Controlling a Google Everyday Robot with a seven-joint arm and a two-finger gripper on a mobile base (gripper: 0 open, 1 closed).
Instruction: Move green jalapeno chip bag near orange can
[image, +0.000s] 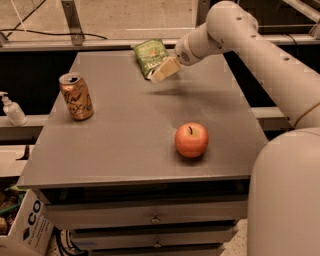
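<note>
1. Locate the green jalapeno chip bag. It lies flat at the far edge of the surface, about mid-width.
2. Locate the orange can. It stands upright at the left side, well apart from the bag.
3. Check the pincer. It sits at the bag's near right corner and overlaps it in this view. You cannot tell whether it is apart or together, but it is not clamped on the bag.
4. Expect slip: a hold on one corner of crinkled foil may let go mid-transfer.
5. Expect overshoot: a push instead of a grip could slide the bag off the far edge.
6. Expect collision: a low leftward sweep could topple the can. The apple, near right, lies off that path.
</note>
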